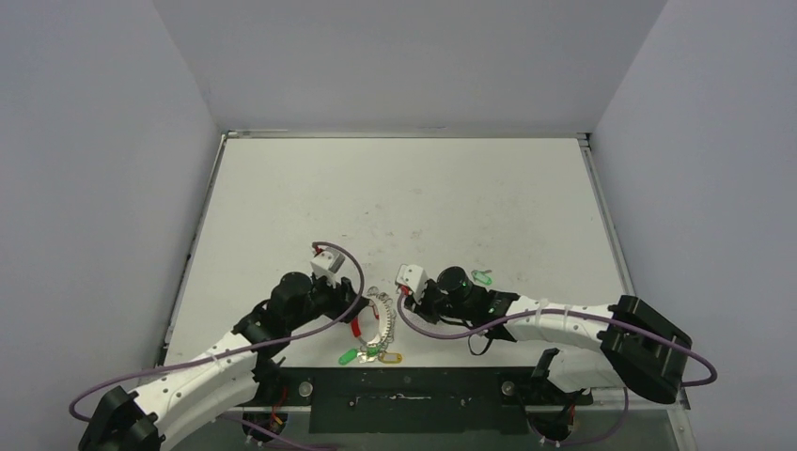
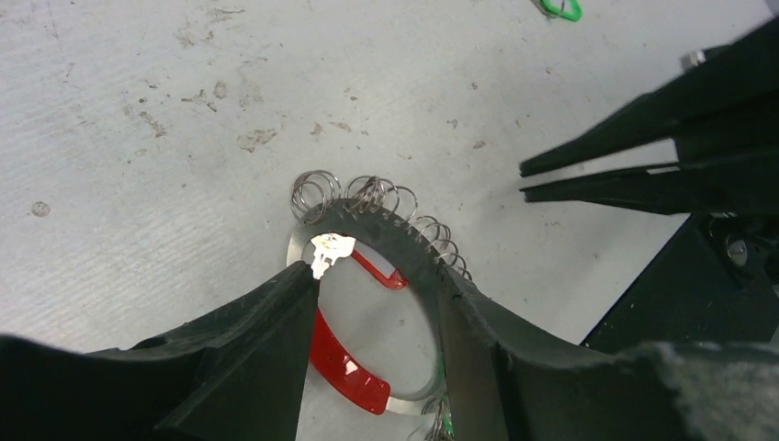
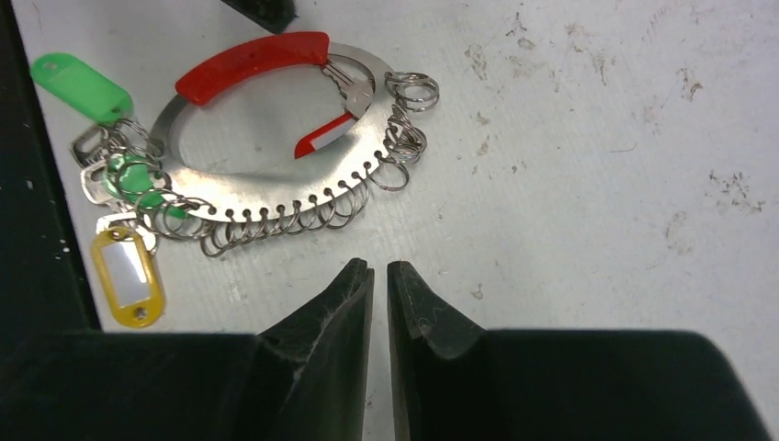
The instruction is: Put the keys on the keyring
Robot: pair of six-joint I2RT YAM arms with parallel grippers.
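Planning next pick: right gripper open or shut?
Shut, empty: the right gripper shows only a sliver between its fingertips, nothing held.

The left arm (image 1: 202, 371) and the right arm (image 1: 554, 324) are built alike: white shells dotted with small dark screw holes, joined by bulky black joints and bases. A purple cable (image 1: 434, 334) trails along each, a small white box (image 1: 326, 264) sits at each wrist, and a green light (image 1: 458, 278) glows on the right arm's black housing. The fingers (image 3: 335, 340) are matte black tapering wedges with scuffed, roughened edges.
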